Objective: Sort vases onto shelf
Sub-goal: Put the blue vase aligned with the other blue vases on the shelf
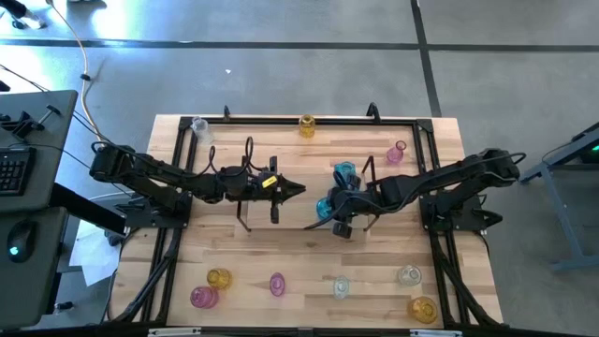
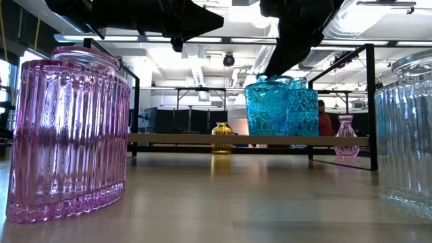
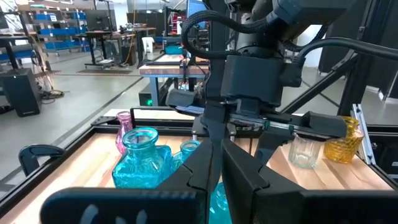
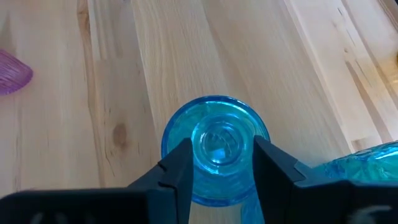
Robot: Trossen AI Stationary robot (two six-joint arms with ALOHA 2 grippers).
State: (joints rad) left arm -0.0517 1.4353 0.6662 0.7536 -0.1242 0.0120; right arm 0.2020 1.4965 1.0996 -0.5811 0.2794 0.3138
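Two grippers catalogued, working outward from the active one.

Right gripper [image 4: 216, 171]: fingers straddle the neck of a cyan vase [image 4: 214, 149] from above, close beside the rim; the jaws look to be narrowing, but contact cannot be told. Probable reason: a top grasp at the neck keeps the bulbous body clear. That vase stands on the shelf [image 2: 175, 139], just right of its middle.

Second cyan vase [image 1: 344, 172]: on the shelf, just beside the first, presumably grouped by colour.

Left gripper [image 1: 298, 190]: fingers closed on nothing, waiting over the shelf's middle.

Pink vase [image 1: 396, 153] and amber vase [image 1: 307, 125]: off the shelf, beyond its far edge.

Remaining vases [image 1: 277, 284]: seven, six in a row well in front of the shelf and a clear one at the table's far left corner, unsorted.
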